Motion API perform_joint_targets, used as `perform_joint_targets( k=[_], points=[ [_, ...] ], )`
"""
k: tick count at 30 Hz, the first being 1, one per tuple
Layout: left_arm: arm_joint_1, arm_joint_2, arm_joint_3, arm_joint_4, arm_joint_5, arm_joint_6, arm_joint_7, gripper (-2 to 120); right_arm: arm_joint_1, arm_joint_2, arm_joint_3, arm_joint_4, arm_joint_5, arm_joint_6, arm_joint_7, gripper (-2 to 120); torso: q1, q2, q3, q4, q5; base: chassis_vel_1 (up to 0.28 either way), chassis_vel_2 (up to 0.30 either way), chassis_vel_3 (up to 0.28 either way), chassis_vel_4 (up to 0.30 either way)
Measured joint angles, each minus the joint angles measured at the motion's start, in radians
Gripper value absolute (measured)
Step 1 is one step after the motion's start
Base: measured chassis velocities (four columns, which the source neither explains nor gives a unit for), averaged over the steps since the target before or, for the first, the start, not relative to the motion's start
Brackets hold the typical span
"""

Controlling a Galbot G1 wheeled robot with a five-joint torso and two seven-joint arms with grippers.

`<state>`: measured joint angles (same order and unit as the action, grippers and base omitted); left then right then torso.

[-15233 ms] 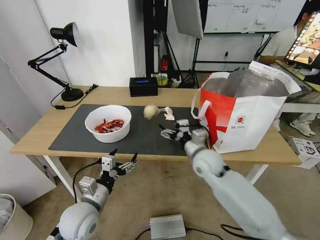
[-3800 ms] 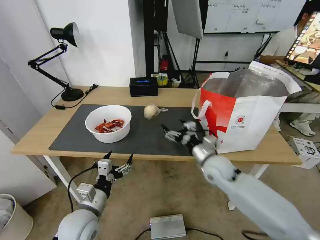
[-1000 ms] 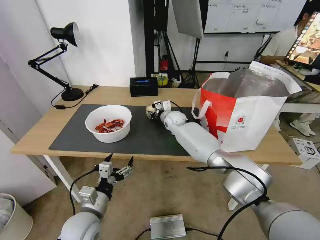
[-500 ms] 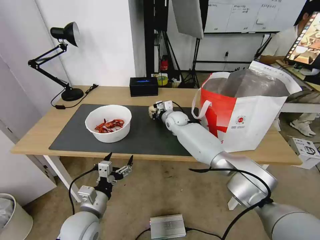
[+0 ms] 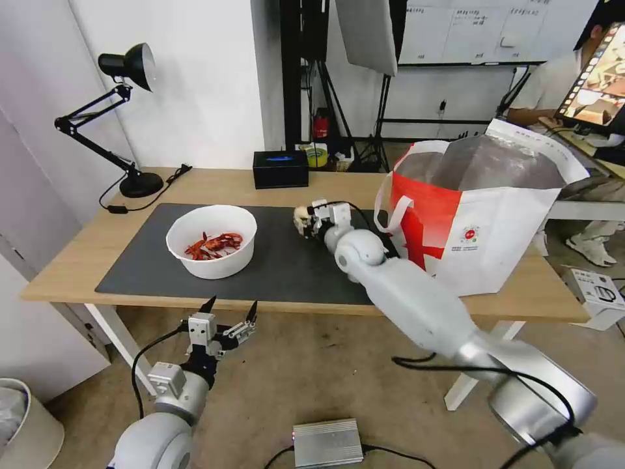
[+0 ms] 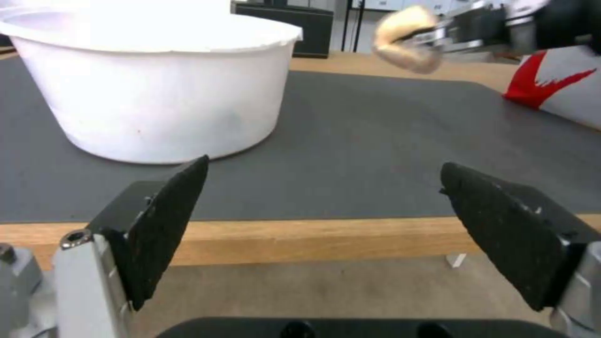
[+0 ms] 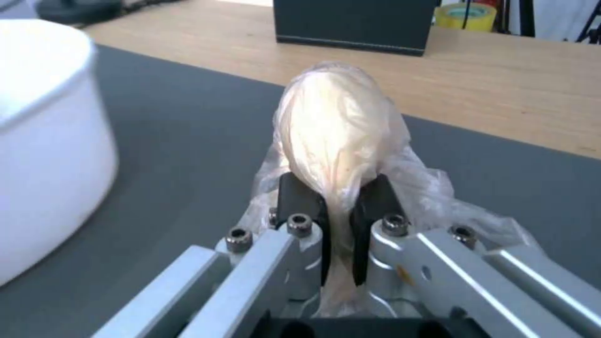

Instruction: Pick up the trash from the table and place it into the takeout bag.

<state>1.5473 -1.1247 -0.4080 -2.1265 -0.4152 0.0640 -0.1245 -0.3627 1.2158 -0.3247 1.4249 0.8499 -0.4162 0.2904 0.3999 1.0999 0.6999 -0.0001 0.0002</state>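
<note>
The right gripper [image 5: 308, 221] reaches out over the dark grey mat [image 5: 280, 260] on the table [image 5: 78, 251], its two black fingers [image 7: 300, 199] pinched tight on the beige ball [image 5: 301, 215] — a crinkled, plastic-wrapped lump that bulges out past the fingertips. In the left wrist view the ball [image 6: 407, 40] hangs clear of the mat, with the right gripper [image 6: 441, 37] clamped on its right side. The takeout bag [image 5: 485, 215] stands open on the right end of the table, just right of that gripper, silver lining showing at its mouth and its white strap handle [image 5: 390, 215] drooping toward the mat. The white bowl [image 5: 211, 241] sits on the left part of the mat, well apart from the ball, with red crayfish shells [image 5: 213, 244] lying inside. A black box [image 5: 280, 169] rests at the far edge of the table, and a black desk lamp [image 5: 124, 117] stands at the far left corner. The left gripper [image 5: 228, 311] hangs low in front of the near table edge — its dark fingers [image 6: 166, 220] spread wide apart, gripping nothing.
</note>
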Motion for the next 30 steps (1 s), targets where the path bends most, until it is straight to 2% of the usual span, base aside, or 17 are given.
perform_joint_targets(
  k=[1,2,4,5,7,8,10,11,14,21,30],
  points=[
    [0.000,0.001,0.000,0.000,0.000,0.000,0.000,100,-0.031,-0.031,0.011,0.071,0.006,-0.005,0.015,5,0.000,0.000,0.000,0.0000,0.0000,0.000,0.000,0.000,0.000],
    [0.000,0.001,0.000,0.000,0.000,0.000,0.000,100,-0.031,-0.031,0.011,0.071,0.006,-0.005,0.015,5,0.000,0.000,0.000,0.0000,0.0000,0.000,0.000,0.000,0.000],
    [0.000,0.001,0.000,0.000,0.000,0.000,0.000,100,-0.085,-0.088,0.034,0.187,0.011,-0.012,0.038,5,0.000,0.000,0.000,0.0003,-0.0002,0.000,0.000,0.000,0.000],
    [0.000,0.001,0.000,0.000,0.000,0.000,0.000,100,-0.085,-0.088,0.034,0.187,0.011,-0.012,0.038,5,0.000,0.000,0.000,0.0003,-0.0002,0.000,0.000,0.000,0.000],
    [0.000,0.000,0.004,0.000,0.000,0.000,0.000,100,-0.148,-0.147,0.064,0.294,0.013,-0.015,0.053,5,0.000,0.000,0.000,0.0001,0.0000,0.000,0.000,0.000,0.000],
    [0.000,0.000,0.004,0.000,0.000,0.000,0.000,100,-0.148,-0.147,0.064,0.294,0.013,-0.015,0.053,5,0.000,0.000,0.000,0.0001,0.0000,0.000,0.000,0.000,0.000],
    [-0.001,0.000,0.009,0.001,0.001,0.000,0.000,100,-0.220,-0.211,0.097,0.388,0.011,-0.015,0.060,5,0.000,0.000,0.000,-0.0001,0.0000,0.000,0.000,0.000,0.000],
    [-0.001,0.000,0.009,0.001,0.001,0.000,0.000,100,-0.220,-0.211,0.097,0.388,0.011,-0.015,0.060,5,0.000,0.000,0.000,-0.0001,0.0000,0.000,0.000,0.000,0.000],
    [-0.005,0.001,0.018,0.007,0.002,0.000,0.000,100,-0.354,-0.295,0.155,0.507,-0.014,-0.015,0.070,5,0.000,0.000,0.000,0.0000,0.0000,0.000,0.000,0.000,0.000],
    [-0.012,0.002,0.030,0.012,0.003,0.000,-0.001,100,-0.506,-0.384,0.251,0.645,-0.045,-0.024,0.086,4,0.000,0.000,0.000,0.0000,0.0000,0.000,0.000,0.000,0.000],
    [-0.014,0.001,0.040,0.013,0.006,0.000,-0.001,100,-0.630,-0.440,0.362,0.790,-0.059,-0.025,0.125,4,0.000,0.000,0.000,0.0001,-0.0002,0.000,0.000,0.000,0.000]
  ],
)
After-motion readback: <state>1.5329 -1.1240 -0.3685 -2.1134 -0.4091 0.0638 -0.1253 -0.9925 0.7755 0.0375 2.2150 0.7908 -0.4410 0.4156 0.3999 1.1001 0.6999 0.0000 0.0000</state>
